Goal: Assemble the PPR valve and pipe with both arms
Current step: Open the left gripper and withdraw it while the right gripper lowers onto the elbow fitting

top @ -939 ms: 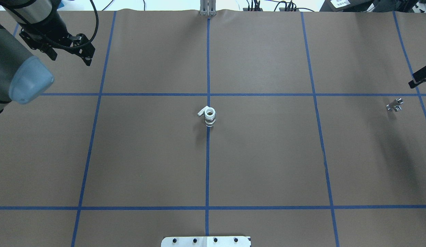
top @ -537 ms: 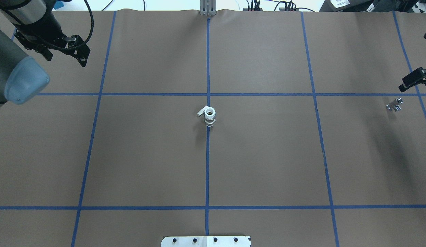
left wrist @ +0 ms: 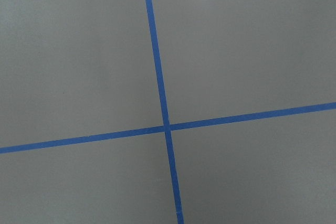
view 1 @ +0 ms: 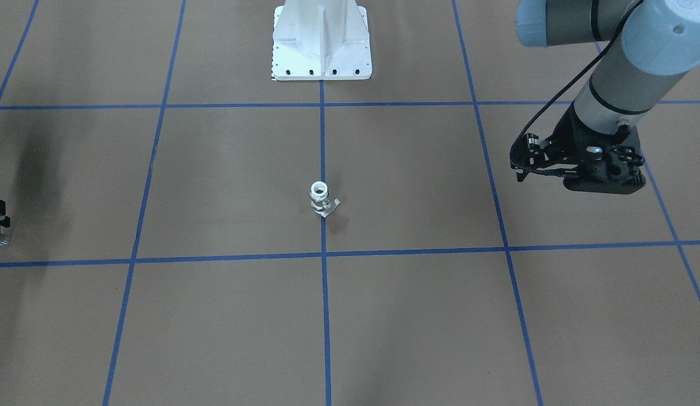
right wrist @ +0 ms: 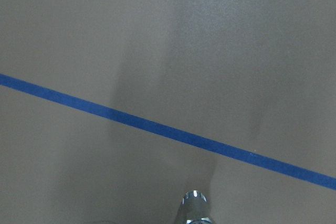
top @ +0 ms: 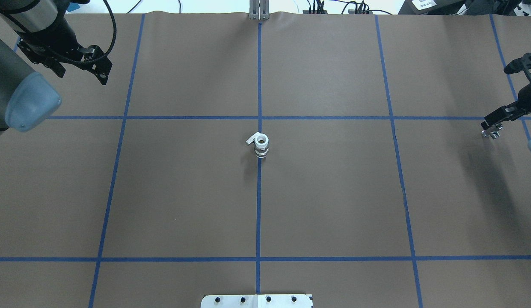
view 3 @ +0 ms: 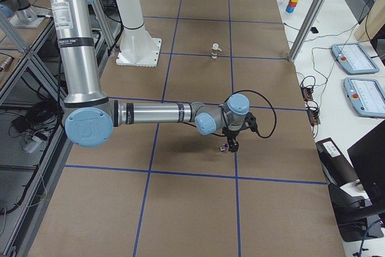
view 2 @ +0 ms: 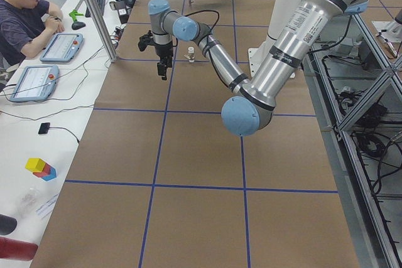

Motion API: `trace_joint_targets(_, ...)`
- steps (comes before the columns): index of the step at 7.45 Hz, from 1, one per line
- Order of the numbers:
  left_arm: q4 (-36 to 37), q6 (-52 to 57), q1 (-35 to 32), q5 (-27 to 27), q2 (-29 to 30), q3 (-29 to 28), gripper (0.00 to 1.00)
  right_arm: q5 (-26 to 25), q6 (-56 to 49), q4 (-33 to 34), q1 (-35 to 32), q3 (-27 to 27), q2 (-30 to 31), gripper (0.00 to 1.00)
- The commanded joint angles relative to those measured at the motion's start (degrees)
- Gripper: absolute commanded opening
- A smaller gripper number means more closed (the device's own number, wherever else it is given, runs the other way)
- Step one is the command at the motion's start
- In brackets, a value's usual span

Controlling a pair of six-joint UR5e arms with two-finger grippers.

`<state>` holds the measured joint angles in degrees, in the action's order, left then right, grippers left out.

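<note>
The PPR valve (top: 261,145) stands upright on the centre tape line, white ends, chrome middle, lever tab pointing left; it also shows in the front view (view 1: 321,201). The small silver pipe (top: 491,132) lies at the far right of the table and shows at the bottom of the right wrist view (right wrist: 195,208). My right gripper (top: 490,123) hangs just over the pipe, apart from it, and looks open and empty. My left gripper (top: 102,76) hovers open and empty over the far left corner, well away from the valve.
The brown table cover (top: 333,192) carries a grid of blue tape lines. The white bolted pedestal (view 1: 321,42) stands at the robot's side. An operator (view 2: 25,10) sits with tablets beyond the table's far edge.
My right gripper has moved in from the right edge, leftwards and down over the pipe. My left gripper has drawn back slightly to the left. Valve and pipe have not moved.
</note>
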<state>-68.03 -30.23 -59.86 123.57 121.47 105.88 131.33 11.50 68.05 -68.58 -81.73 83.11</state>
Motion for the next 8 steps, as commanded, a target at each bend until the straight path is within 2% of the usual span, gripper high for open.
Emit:
trace_joint_targets(1,0.0,0.0,0.0,0.0,0.0,0.0,1.0,-0.3,-0.4,0.0,0.6,0.2,0.4,1.0)
trace_joint_targets(4,0.0,-0.1,0.3,0.0,0.0,0.0,1.0,-0.4,-0.6,-0.1,0.6,0.3,1.0,0.99)
trace_joint_targets(7,0.0,-0.1,0.4,0.0,0.0,0.0,1.0,-0.4,-0.7,-0.2,0.8,2.5,0.2,0.99)
trace_joint_targets(8,-0.1,-0.1,0.4,0.0,0.1,0.0,1.0,-0.3,-0.6,-0.1,0.9,2.5,0.1,0.95)
